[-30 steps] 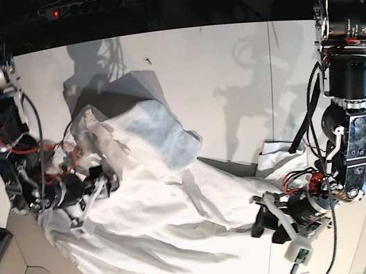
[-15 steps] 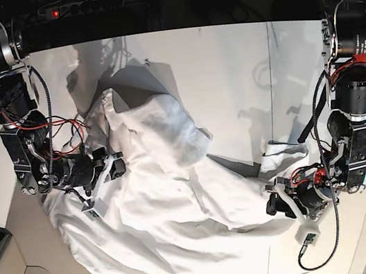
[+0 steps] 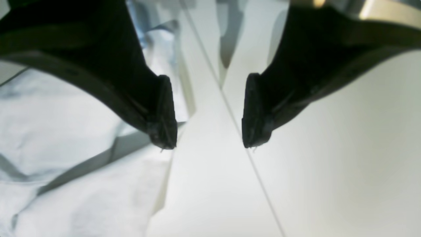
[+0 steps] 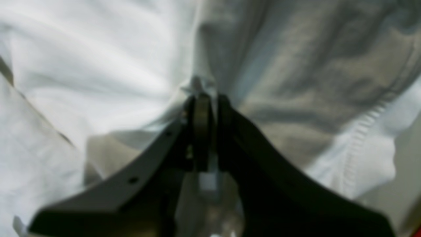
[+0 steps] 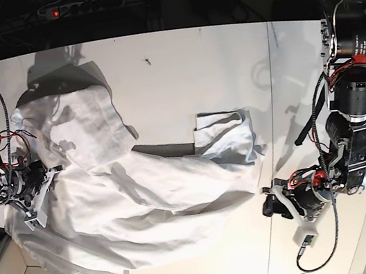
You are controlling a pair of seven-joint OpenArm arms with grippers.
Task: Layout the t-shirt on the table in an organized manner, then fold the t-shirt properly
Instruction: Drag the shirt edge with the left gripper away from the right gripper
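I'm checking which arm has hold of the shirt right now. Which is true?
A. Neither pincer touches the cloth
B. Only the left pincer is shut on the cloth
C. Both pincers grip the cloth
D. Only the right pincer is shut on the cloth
D: the right pincer pinches a bunch of the shirt, while the left pincer stands open over the bare table.

White t-shirt (image 5: 144, 200) rumpled across the table (image 5: 214, 68), one sleeve toward the seam line (image 5: 273, 79).

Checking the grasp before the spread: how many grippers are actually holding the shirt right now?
1. The right gripper is shut on a pinch of the t-shirt at its left side in the base view. The left gripper hangs open over the bare table, holding nothing.
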